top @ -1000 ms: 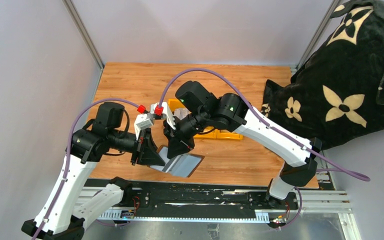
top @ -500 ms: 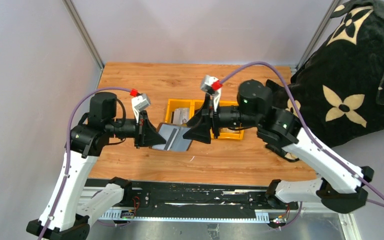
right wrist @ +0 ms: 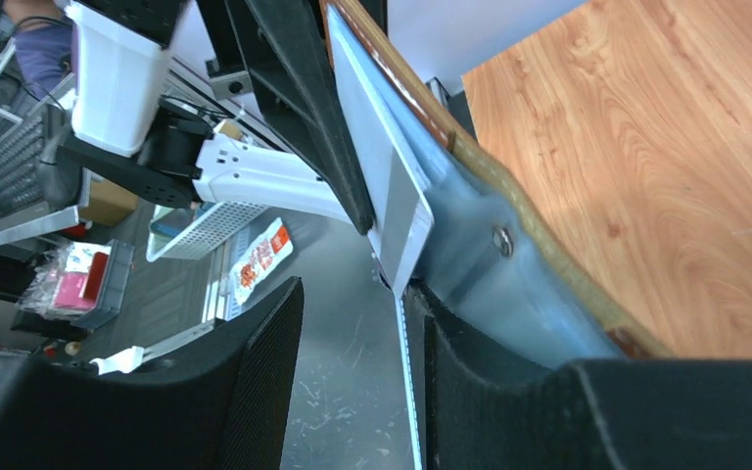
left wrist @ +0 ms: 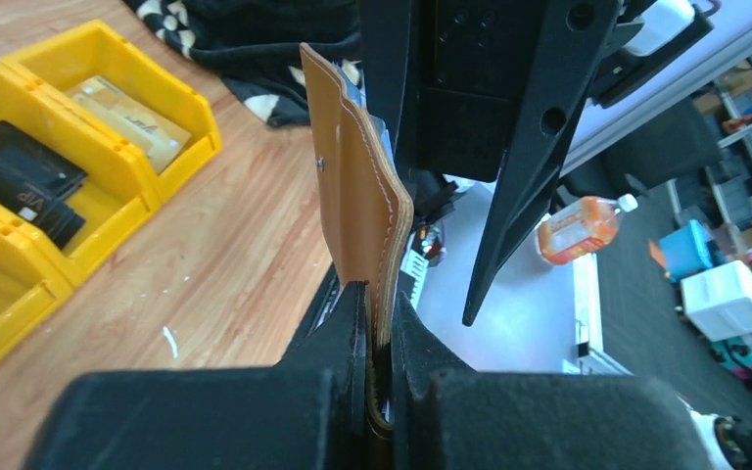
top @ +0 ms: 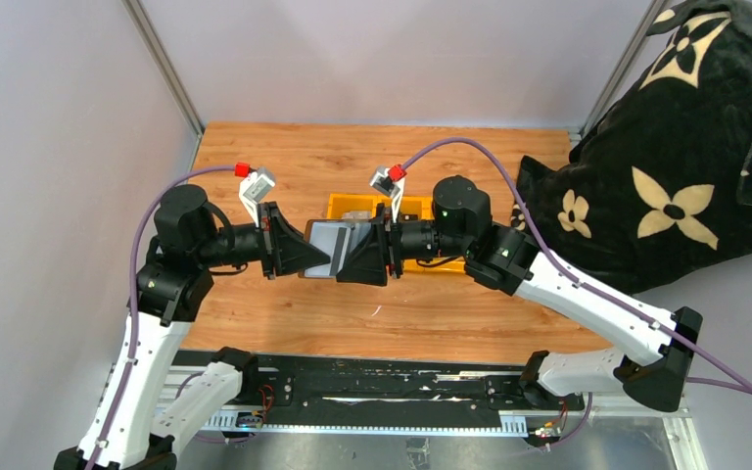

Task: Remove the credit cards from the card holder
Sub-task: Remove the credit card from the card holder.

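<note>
**Card holder held in the air between both grippers**

The card holder is held upright above the wooden table, at its middle, just near of the yellow bin. Its brown outer side is seen in the left wrist view and its silvery-grey inner side in the right wrist view.

The left gripper is pressed tight on the holder's left edge, and the brown leather is pinched between both fingers. The right gripper is set against the right edge with its fingers spread. A silvery-grey panel hangs in the gap between them. Whether that panel is a card or a flap of the holder cannot be told.

In the bin, black cards are seen in one compartment and a tan card in the next one. From above, much of the bin is covered by the two grippers and the holder.

A black flower-patterned cloth lies at the far right of the table. An orange bottle is seen off the table.
</note>
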You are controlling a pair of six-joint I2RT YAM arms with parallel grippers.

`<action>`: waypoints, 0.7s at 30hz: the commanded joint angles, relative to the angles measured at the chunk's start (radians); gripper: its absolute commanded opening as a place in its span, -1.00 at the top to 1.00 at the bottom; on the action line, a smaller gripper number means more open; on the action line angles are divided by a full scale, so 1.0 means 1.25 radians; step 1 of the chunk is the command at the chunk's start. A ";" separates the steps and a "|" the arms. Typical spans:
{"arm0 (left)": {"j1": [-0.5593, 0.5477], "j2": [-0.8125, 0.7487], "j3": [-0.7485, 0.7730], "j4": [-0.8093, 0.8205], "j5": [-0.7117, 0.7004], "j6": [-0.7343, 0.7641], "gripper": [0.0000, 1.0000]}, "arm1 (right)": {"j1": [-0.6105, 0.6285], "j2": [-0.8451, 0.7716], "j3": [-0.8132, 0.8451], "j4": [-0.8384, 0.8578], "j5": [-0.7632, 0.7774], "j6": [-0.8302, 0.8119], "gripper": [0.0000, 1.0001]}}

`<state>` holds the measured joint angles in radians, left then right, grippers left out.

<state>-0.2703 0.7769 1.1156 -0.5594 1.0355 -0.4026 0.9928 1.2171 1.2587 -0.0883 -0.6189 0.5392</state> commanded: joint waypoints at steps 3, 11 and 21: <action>0.006 -0.024 -0.015 0.114 0.076 -0.114 1.00 | -0.006 -0.008 0.005 0.087 -0.019 0.032 0.08; 0.005 -0.040 -0.042 0.122 0.082 -0.119 1.00 | -0.016 0.010 -0.002 0.194 -0.055 0.104 0.32; 0.005 -0.056 -0.086 0.129 0.183 -0.151 0.65 | -0.033 0.050 -0.024 0.338 -0.109 0.221 1.00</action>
<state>-0.2562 0.7105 1.0332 -0.3908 1.1492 -0.5655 0.9592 1.2709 1.2327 0.1699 -0.7517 0.7483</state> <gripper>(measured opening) 0.091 0.042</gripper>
